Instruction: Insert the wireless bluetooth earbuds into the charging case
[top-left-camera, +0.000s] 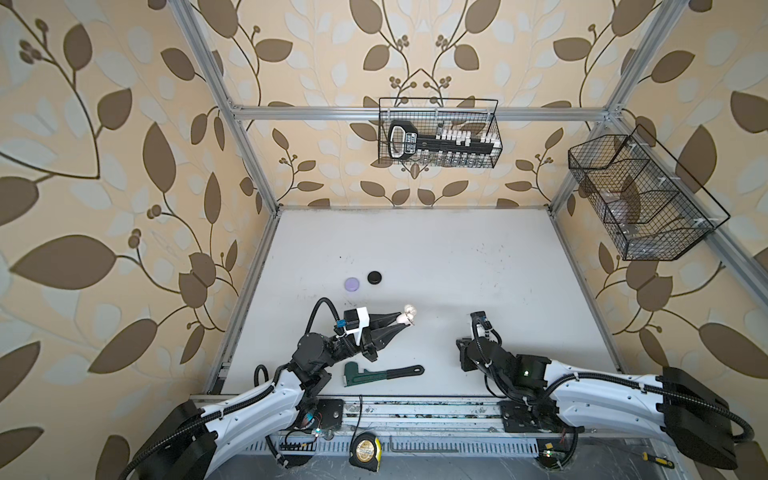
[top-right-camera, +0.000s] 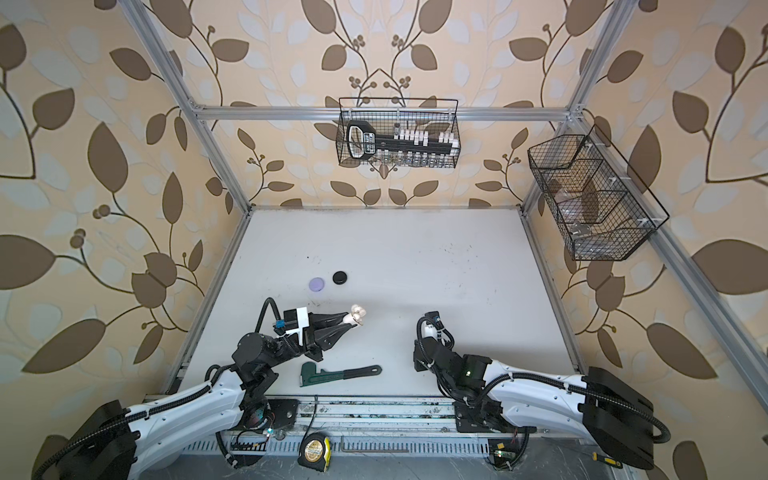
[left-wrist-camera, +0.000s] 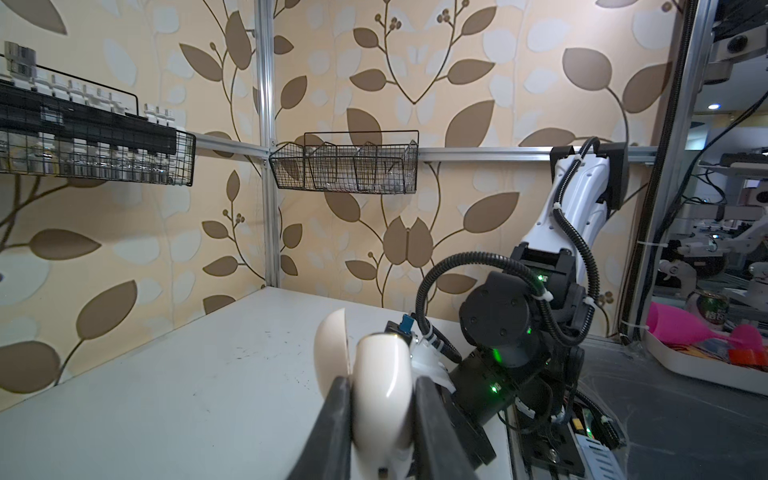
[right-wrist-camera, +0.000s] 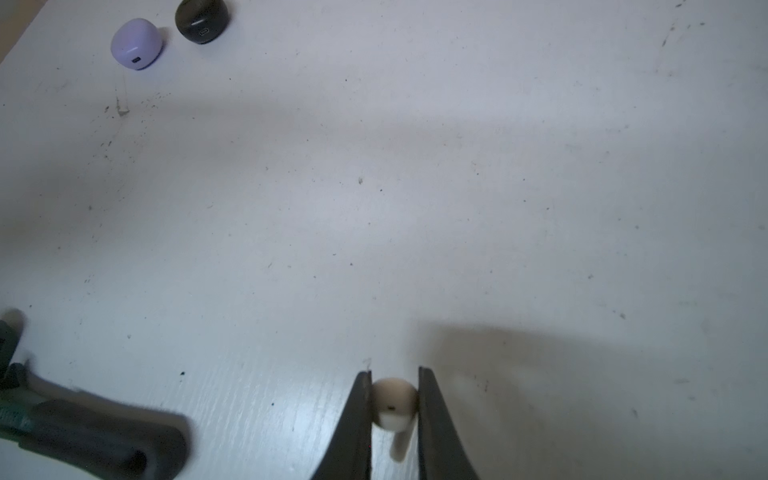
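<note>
Leaf-patterned wallpaper (top-left-camera: 124, 166) closes in a white, scuffed worktop (top-left-camera: 457, 270), and a green pipe wrench (top-left-camera: 382, 372) lies near its front edge; it serves as the marker here.

Just beyond the wrench's head, the left tool (top-left-camera: 405, 321) is closed tight on the white charging case (left-wrist-camera: 382, 374), gripping its body by the two sides. That grip leaves the hinged lid (left-wrist-camera: 330, 353) free, and the lid stands open. The case hangs off the worktop with its open mouth turned toward the right arm, probably so that the seats inside can be reached.

Off the wrench's handle end, to the right, the right tool (right-wrist-camera: 394, 380) is almost shut, its jaws pinching the white earbud (right-wrist-camera: 392, 401) by its rounded head. The stem sticks out free behind the jaws, which seems sensible, since the stem has to enter the seat first. The wrist view is soft there, so I cannot tell whether the earbud rests on the worktop or is lifted off it.

Well beyond the wrench, toward the back wall, the lilac case (top-left-camera: 352, 284) and the black case (top-left-camera: 375, 277) sit side by side, closed and clear of both arms.

The step in hand looks like bringing the earbud across to the held case. The stem must line up with a small seat, and a slight tilt could jam it.
</note>
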